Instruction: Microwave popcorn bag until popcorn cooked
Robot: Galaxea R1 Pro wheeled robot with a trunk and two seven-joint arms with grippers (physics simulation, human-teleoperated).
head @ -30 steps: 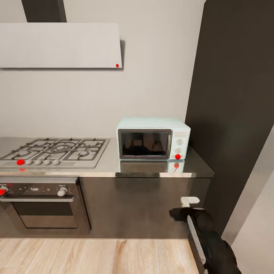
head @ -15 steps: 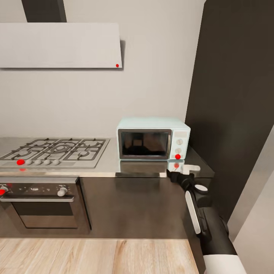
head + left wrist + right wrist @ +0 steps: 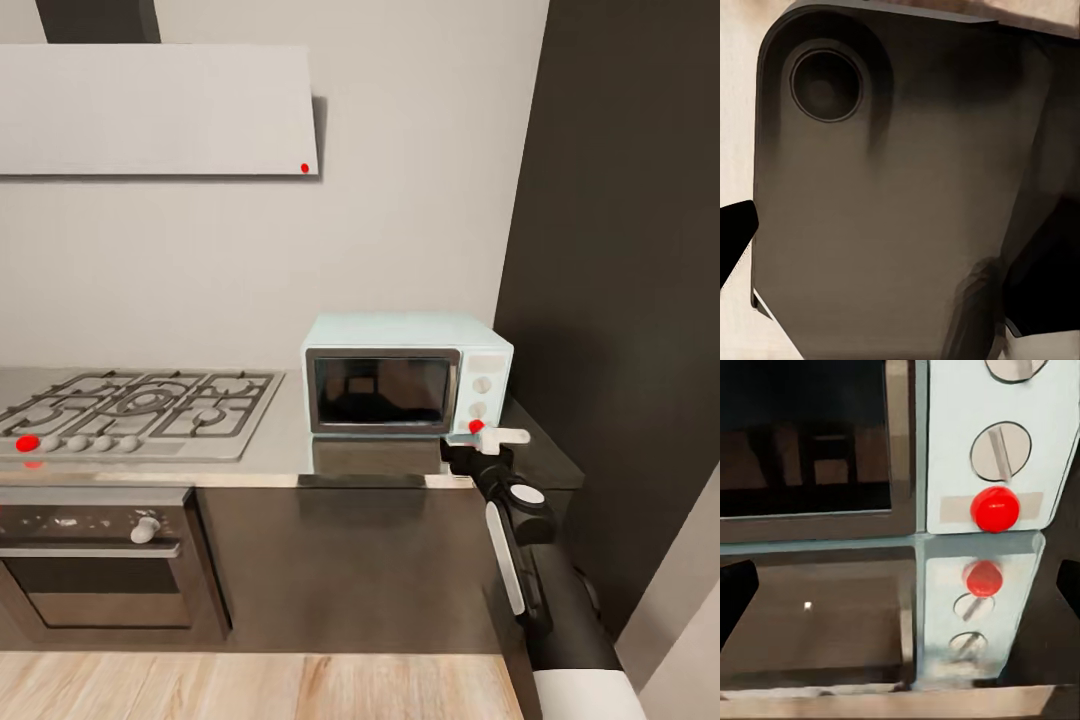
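The mint-blue microwave (image 3: 400,375) stands on the grey countertop (image 3: 270,455) at its right end, door closed. My right gripper (image 3: 483,446) hovers at the counter's front edge, just in front of the microwave's knob panel and red indicator dot (image 3: 476,426). In the right wrist view the red dot (image 3: 994,508) and a round knob (image 3: 1000,451) are close ahead, and the gripper (image 3: 900,592) is open with nothing between its fingers. The left wrist view has dark fingertips (image 3: 733,236) wide apart over a grey part of my own body. The popcorn bag and popcorn are out of view.
A gas hob (image 3: 140,405) lies on the counter to the left, above a built-in oven (image 3: 100,555). A grey hood (image 3: 160,110) hangs on the wall. A tall dark cabinet (image 3: 620,300) closes off the right side. Wooden floor (image 3: 250,685) runs below.
My right arm has risen from below the counter's front up to the counter edge in front of the microwave's knobs. The head view has also shifted a little closer.
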